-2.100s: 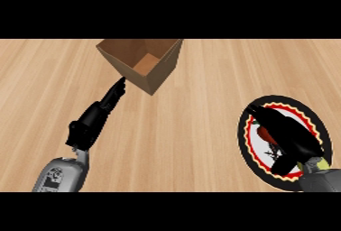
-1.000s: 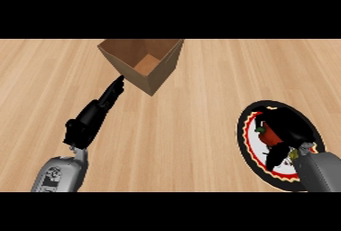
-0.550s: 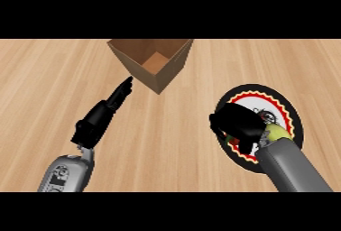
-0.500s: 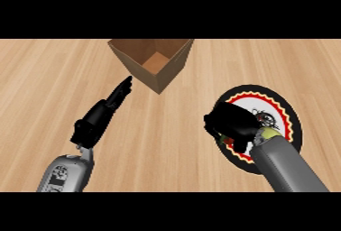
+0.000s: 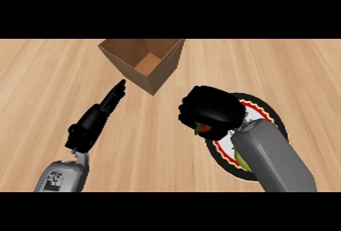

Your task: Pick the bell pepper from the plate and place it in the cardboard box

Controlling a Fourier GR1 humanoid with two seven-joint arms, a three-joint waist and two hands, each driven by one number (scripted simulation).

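My right hand (image 5: 210, 109) is curled round the red bell pepper (image 5: 206, 129), of which only a small red patch with a bit of green shows under the fingers. The hand hangs over the left rim of the black plate (image 5: 269, 118) with its red and white pattern, and my forearm hides most of that plate. The open cardboard box (image 5: 145, 62) stands at the back, up and to the left of the hand. My left hand (image 5: 99, 118) rests open at the lower left, fingers straight and pointing toward the box.
The wooden counter (image 5: 40, 90) runs across the whole view. Bare wood lies between my right hand and the box.
My right hand has closed on the pepper and carried it left off the plate's middle, toward the box. The view has shifted a little. The left hand has stayed still.
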